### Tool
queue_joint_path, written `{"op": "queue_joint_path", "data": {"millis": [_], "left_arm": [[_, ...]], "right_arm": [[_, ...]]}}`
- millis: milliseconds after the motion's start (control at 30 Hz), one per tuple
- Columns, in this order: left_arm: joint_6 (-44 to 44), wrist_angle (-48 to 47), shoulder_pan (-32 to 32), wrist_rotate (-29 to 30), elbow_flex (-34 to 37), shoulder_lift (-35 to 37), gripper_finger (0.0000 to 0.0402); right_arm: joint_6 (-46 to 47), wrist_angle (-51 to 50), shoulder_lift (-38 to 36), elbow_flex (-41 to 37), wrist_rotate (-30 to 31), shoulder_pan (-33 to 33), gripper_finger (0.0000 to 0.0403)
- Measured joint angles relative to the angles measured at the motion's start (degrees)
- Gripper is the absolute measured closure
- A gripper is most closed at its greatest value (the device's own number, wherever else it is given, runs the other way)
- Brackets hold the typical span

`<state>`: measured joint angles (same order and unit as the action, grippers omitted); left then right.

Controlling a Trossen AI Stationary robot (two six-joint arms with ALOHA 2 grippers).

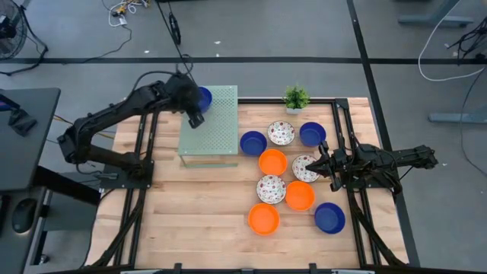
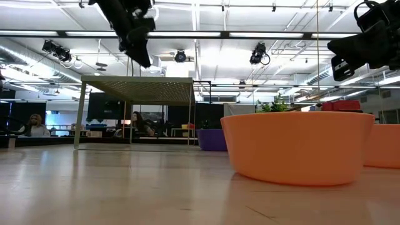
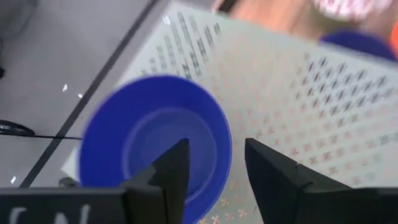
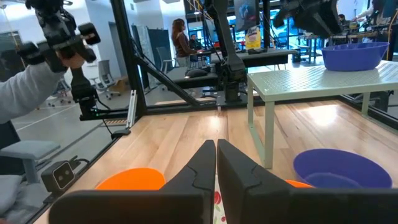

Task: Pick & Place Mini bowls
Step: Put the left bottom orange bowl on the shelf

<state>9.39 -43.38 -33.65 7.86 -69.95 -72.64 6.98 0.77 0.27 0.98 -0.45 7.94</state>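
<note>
A robotics lab: ceiling track lights (image 2: 180, 56), other workstations, a person (image 4: 181, 37) behind.

One dark blue mini bowl (image 1: 203, 97) is sitting upright near the far left corner of the perforated stand (image 1: 221, 125). Nine more mini bowls (image 1: 288, 176) are clustering upright on the wooden table (image 1: 190, 221): three blue, three orange, three white with red speckles.

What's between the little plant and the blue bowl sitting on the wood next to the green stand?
In the high view, a white bowl with red speckles lies between the plant and that blue bowl.
</note>
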Motion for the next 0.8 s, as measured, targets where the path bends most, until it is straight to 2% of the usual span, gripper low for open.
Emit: {"op": "queue_joint_path", "data": {"millis": [200,333,467,600,800], "left_arm": [[-3.4,-1.1,1.9,-3.2,-0.8,11.0,0.0241],[-6.3,0.2,7.1,-6.5,1.8,20.0,0.0258],[-9.6,7.6,15.1,-6.8,10.5,28.9,0.0279],[-12.4,21.0,23.9,-6.7,23.1,35.5,0.0298],[-14.2,45.3,36.1,-6.5,40.7,36.5,0.0321]], "right_arm": [[0.0,0.0,0.0,0.0,0.0,0.0,0.0381],[0.0,0.0,0.0,0.0,0.0,0.0,0.0381],[0.0,0.0,0.0,0.0,0.0,0.0,0.0381],[0.0,0.0,0.0,0.0,0.0,0.0,0.0381],[0.0,0.0,0.0,0.0,0.0,0.0,0.0381]]}}
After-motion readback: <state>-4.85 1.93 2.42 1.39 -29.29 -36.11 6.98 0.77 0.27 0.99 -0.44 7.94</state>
